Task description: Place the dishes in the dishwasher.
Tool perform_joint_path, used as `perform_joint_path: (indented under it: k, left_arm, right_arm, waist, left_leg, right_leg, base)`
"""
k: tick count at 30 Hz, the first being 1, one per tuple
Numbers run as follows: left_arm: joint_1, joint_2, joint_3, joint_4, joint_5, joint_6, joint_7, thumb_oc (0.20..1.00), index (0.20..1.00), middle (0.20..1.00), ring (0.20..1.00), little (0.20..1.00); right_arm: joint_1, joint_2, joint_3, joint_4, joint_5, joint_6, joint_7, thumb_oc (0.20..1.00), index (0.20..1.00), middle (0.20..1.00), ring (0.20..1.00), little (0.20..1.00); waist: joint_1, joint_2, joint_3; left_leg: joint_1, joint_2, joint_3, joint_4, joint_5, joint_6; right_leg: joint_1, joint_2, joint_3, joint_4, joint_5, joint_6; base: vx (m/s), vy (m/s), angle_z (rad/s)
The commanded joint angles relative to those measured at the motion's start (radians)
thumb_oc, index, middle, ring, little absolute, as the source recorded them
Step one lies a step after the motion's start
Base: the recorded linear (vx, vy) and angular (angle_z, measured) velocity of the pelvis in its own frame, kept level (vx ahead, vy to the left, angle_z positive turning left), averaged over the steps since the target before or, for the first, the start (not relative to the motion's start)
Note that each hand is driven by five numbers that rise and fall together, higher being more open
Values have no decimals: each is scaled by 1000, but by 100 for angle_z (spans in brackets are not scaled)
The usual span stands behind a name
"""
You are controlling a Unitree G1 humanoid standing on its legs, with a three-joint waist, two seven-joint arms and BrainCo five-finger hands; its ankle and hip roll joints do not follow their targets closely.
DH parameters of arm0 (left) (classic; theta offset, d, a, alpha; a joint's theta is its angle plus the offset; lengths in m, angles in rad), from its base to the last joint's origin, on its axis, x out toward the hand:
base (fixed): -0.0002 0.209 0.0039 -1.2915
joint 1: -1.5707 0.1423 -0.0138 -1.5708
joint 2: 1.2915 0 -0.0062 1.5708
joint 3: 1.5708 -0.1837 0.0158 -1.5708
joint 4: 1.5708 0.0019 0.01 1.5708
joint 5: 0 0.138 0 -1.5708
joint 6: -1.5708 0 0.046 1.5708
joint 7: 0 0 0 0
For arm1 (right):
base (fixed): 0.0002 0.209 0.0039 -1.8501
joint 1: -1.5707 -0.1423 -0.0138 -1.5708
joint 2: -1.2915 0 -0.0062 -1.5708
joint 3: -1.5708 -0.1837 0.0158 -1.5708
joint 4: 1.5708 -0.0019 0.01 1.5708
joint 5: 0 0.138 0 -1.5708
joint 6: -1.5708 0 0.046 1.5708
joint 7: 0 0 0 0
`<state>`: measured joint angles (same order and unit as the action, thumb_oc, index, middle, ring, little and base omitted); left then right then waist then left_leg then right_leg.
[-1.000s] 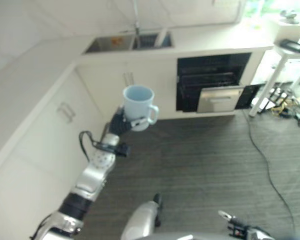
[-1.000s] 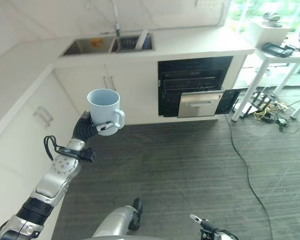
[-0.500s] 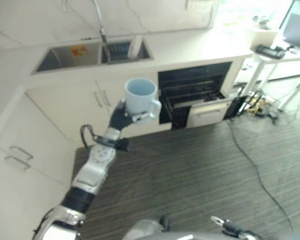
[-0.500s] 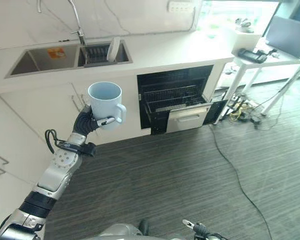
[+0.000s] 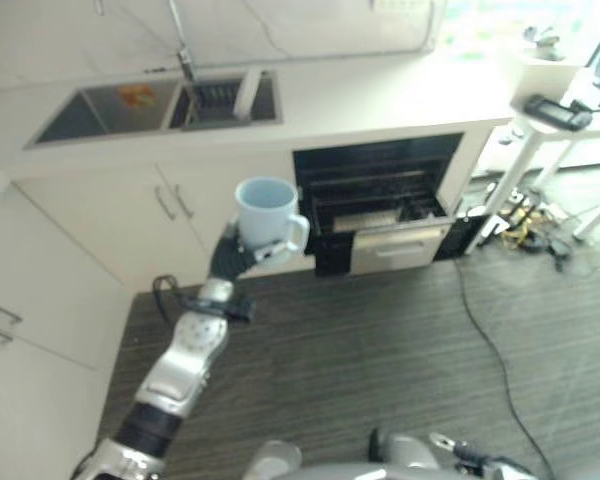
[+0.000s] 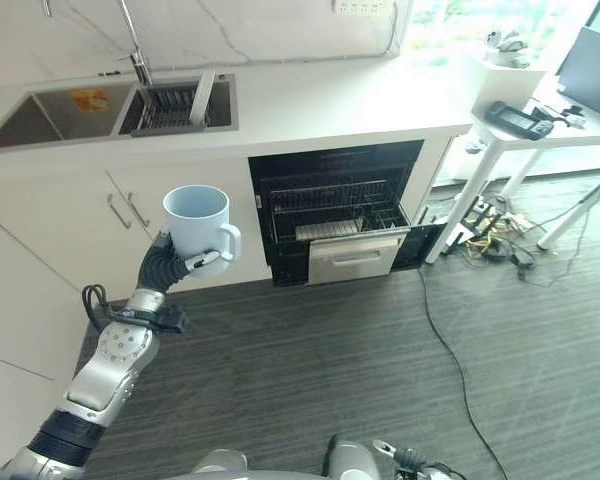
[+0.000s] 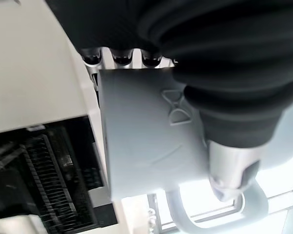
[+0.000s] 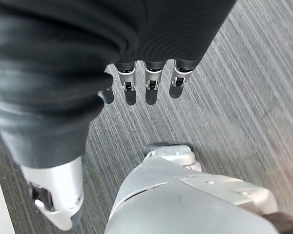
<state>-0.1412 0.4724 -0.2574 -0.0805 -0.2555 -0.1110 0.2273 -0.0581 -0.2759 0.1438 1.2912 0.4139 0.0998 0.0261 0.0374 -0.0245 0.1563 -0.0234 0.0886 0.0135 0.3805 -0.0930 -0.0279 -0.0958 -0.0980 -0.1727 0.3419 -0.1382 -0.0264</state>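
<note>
A light blue mug (image 5: 267,212) is held upright and raised, its handle turned toward the dishwasher. My left hand (image 5: 230,262) is shut on it from below and behind; in the left wrist view the fingers and thumb (image 7: 229,175) wrap the mug (image 7: 146,136). The dishwasher (image 6: 330,210) stands open under the counter to the right of the mug, showing a wire rack and a lower drawer pulled partly out. My right hand (image 8: 151,87) hangs low over the dark floor with its fingers relaxed and nothing in it.
A double sink (image 5: 160,100) with a tap is set in the white counter (image 6: 380,100) above white cabinets (image 5: 90,220). A white table (image 5: 570,110) stands at the right, with a heap of cables (image 6: 490,240) beneath and one black cable (image 6: 450,350) across the floor.
The whole picture has shifted, so the camera has moved and the dishwasher now lies nearer the middle. The mug stays in my left hand, upright.
</note>
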Motion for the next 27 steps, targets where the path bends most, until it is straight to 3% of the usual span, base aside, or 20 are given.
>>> perform_joint_path:
  k: [1, 3, 5, 10, 13, 16, 18, 19, 22, 25, 27]
  left_arm:
    - [-94, -12, 21, -61, 9, -60, 12, 200, 200, 200, 200, 200]
    - [-89, -13, 9, -69, 9, -49, 10, 200, 200, 200, 200, 200]
    - [-81, -19, 0, -67, 8, -54, 18, 200, 200, 200, 200, 200]
    - [-62, -27, 12, -20, 7, -104, -29, 200, 200, 200, 200, 200]
    - [-60, -21, 9, -19, 15, -98, -32, 200, 200, 200, 200, 200]
    - [-73, -3, 3, -19, 15, -80, -71, 200, 200, 200, 200, 200]
    - [-79, 6, -2, -5, 3, -79, -94, 200, 200, 200, 200, 200]
    - [-86, 10, -9, 9, 0, -91, -99, 200, 200, 200, 200, 200]
    - [-111, 18, -22, 20, 6, -98, -91, 200, 200, 200, 200, 200]
    - [-117, 19, -24, 15, 44, -83, -37, 200, 200, 200, 200, 200]
    - [-107, 24, -14, -9, 52, -68, -17, 200, 200, 200, 200, 200]
  right_arm:
    - [-19, -41, 7, 48, -3, -16, -22, 1000, 1000, 1000, 1000, 1000]
    - [-19, -45, 10, 60, 6, -22, -16, 1000, 1000, 1000, 1000, 1000]
    - [-17, -41, 16, 61, 3, -34, -4, 1000, 1000, 1000, 1000, 1000]
    - [9, -31, 32, 47, 5, -51, -8, 1000, 1000, 1000, 1000, 1000]
    - [10, -27, 25, 55, 9, -50, -23, 1000, 1000, 1000, 1000, 1000]
    - [9, -5, 4, 54, 61, -77, -13, 1000, 1000, 1000, 1000, 1000]
    - [8, 11, 4, 39, 81, -102, -23, 1000, 1000, 1000, 1000, 1000]
    - [5, 15, 9, 26, 91, -109, -25, 1000, 1000, 1000, 1000, 1000]
    - [-4, 10, 23, 2, 90, -121, -28, 1000, 1000, 1000, 1000, 1000]
    - [-10, -7, 24, 4, 53, -113, -2, 1000, 1000, 1000, 1000, 1000]
    - [-9, -11, 17, 4, 43, -92, 23, 1000, 1000, 1000, 1000, 1000]
  waist:
    - [-3, 15, 8]
    - [-3, 52, 5]
    - [8, 75, 10]
    - [22, 92, 3]
    - [33, 85, -4]
    - [47, 70, -19]
    - [25, 80, -20]
    - [17, 81, -17]
    - [-1, 80, -6]
    - [-3, 35, -1]
    - [5, 21, -7]
  left_leg:
    - [-19, -84, 7, -80, 25, 22]
    - [-78, -105, -13, -80, -19, 25]
    - [-152, -110, -28, -80, 23, -2]
    - [-264, -58, 43, -80, 65, -26]
    - [-246, -81, 43, -80, 38, 2]
    - [-200, -129, 26, -80, 0, 62]
    - [-146, -130, 17, -80, -30, 92]
    - [-126, -129, 16, -80, -42, 102]
    - [-83, -111, 8, -80, -62, 88]
    - [-52, -106, -3, -80, -81, 67]
    - [-43, -78, -19, -80, -95, 46]
  right_leg:
    - [57, 3, 92, -42, -3, 80]
    - [73, 58, 92, -42, -19, 71]
    - [100, 91, 96, -42, -43, 63]
    - [141, 92, 61, -42, -87, 62]
    - [164, 66, 63, -42, -100, 74]
    - [228, 40, 17, -42, -94, 87]
    - [204, 42, -27, 24, 19, 119]
    - [156, 32, -36, 86, 42, 130]
    - [118, 11, -38, -12, 51, 124]
    - [40, -85, 77, -42, 66, 172]
    - [18, -130, 132, -42, 76, 202]
  base:
    - [219, -43, 66]
    - [245, 56, 2]
    - [243, 106, 18]
    - [343, 221, 5]
    - [316, 258, 9]
    - [405, 221, 1]
    - [393, 174, 29]
    - [391, 96, 44]
    - [236, -139, 66]
    - [190, -365, 58]
    - [184, -571, -35]
